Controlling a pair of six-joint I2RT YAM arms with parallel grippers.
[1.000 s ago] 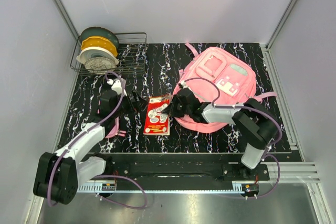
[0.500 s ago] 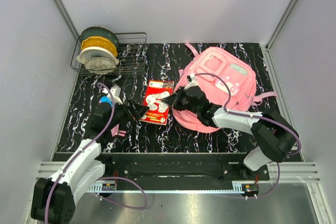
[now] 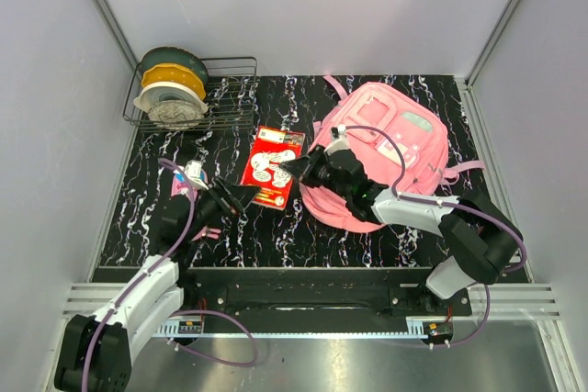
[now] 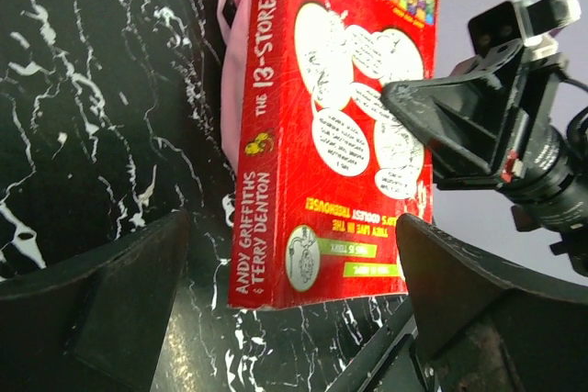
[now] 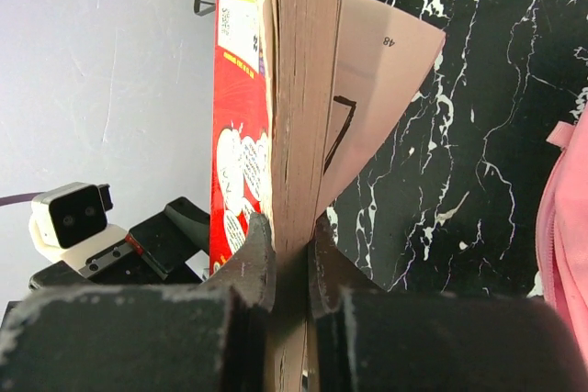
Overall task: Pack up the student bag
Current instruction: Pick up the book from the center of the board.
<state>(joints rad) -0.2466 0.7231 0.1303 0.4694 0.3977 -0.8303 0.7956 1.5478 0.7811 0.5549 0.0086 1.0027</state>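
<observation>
The student bag (image 3: 395,149) is lying flat on the table's (image 3: 276,236) right side, directly right of the right gripper (image 3: 296,168), the nearer one, which is clenching the red book (image 3: 273,166) by its page edge. The book's long axis is pointing away from the bases. The left gripper (image 3: 241,196) is waiting released beside it. The book is now sitting farther out than a second ago.

The red book (image 3: 273,167) (pinched by the right gripper (image 3: 294,168)) has moved farther back, while the left gripper (image 3: 241,196) has pulled back.

Enclosed bench cell, even light.
Black, white-veined marble-pattern tabletop (image 3: 276,236); pale grey walls (image 3: 303,6) on three sides; aluminium corner posts (image 3: 105,8); brushed metal plate (image 3: 322,364) along the near edge.
</observation>
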